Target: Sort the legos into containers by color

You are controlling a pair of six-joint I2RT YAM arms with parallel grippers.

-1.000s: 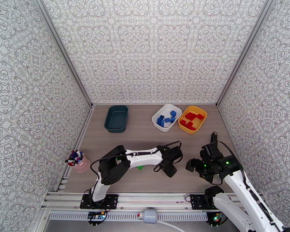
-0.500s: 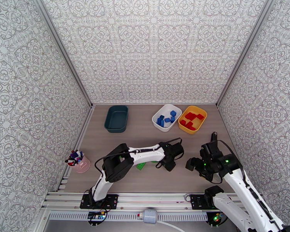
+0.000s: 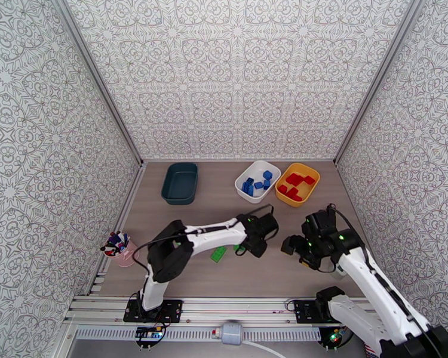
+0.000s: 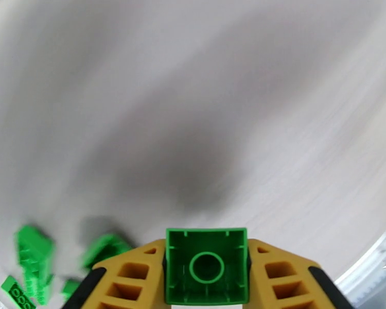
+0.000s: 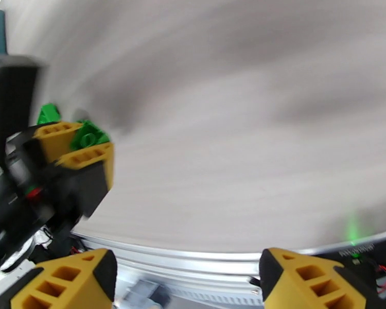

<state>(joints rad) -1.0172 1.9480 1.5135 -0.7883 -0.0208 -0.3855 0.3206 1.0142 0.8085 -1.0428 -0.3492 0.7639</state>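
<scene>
Green brick, small studded plastic, clamped between the yellow fingers of the left gripper. The jaws are closed on two opposite side walls and the grip looks centred. It appears lifted clear of the grey wood-grain table top.

Orientation: the hollow underside, with its single round tube, faces back toward the wrist. The studs are hidden, so they must point away past the fingertips, toward the table. The outline reads square; I can make out no long axis.

Other side: right gripper, jaws wide apart, nothing between them, near the left one.

Loose green bricks lie below and left of the held one, toward the table's left side. Along the far edge:
- dark teal rounded plastic tub, empty
- white tub with blue bricks
- yellow tub with red bricks

Judgement: the step in hand is carrying green to the teal tub, the one bin unclaimed. To do it well:
- Rise straight up first, so the fingers clear the loose greens.
- Swing far-left and stop over the tub's middle.
- Lower inside the rim before opening, so the brick does not bounce out.
- Keep the swing gentle, since smooth walls could slip in the pinch.
</scene>
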